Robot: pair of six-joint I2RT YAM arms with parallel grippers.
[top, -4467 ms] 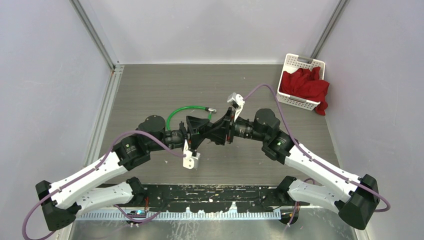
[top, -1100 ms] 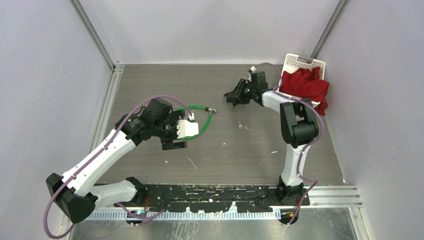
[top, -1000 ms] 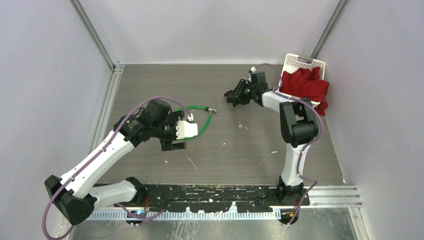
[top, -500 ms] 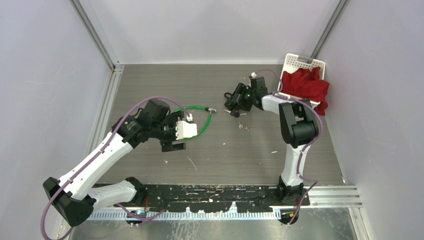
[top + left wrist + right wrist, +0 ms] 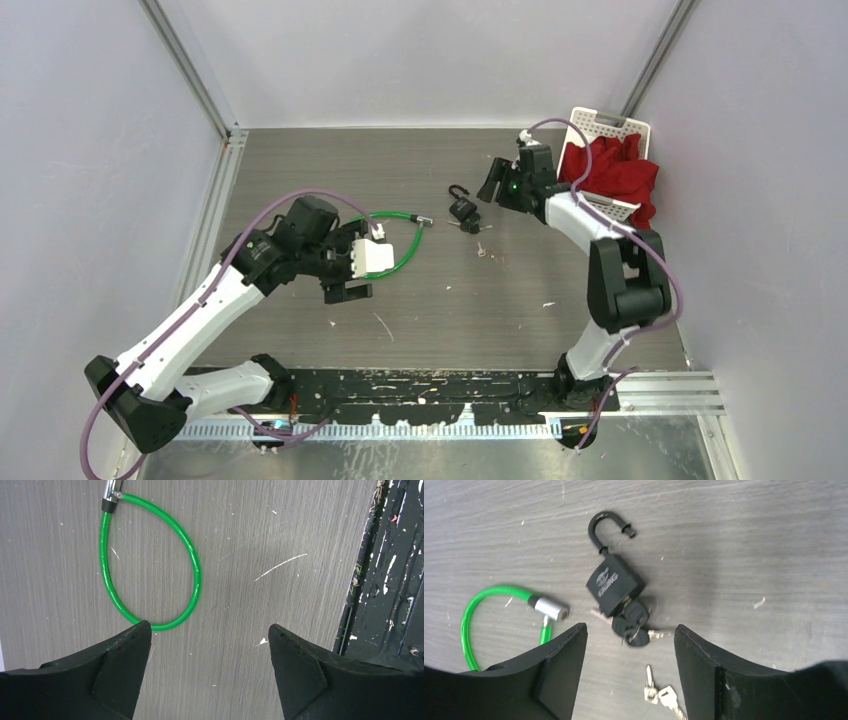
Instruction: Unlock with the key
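Note:
A black padlock [image 5: 462,208] lies flat on the table with its shackle [image 5: 608,526] swung open. Black-headed keys [image 5: 632,623] sit at its keyhole end. The wrist view shows the padlock body [image 5: 615,583] just past my fingertips. My right gripper [image 5: 490,183] is open and empty, hovering just right of the padlock; in its own view [image 5: 629,627] the jaws stand wide apart. My left gripper [image 5: 341,276] is open and empty [image 5: 208,626] over bare table beside a green cable lock [image 5: 194,573].
Two small silver keys [image 5: 659,692] lie loose near the padlock, also in the top view [image 5: 481,248]. The green cable lock [image 5: 398,236] has a silver end [image 5: 549,608]. A white basket [image 5: 600,124] with red cloth [image 5: 612,170] stands at the back right.
My right gripper has let go of the padlock, which now lies on the table with its keys, and has drawn back to the right. The left arm has moved left and down.

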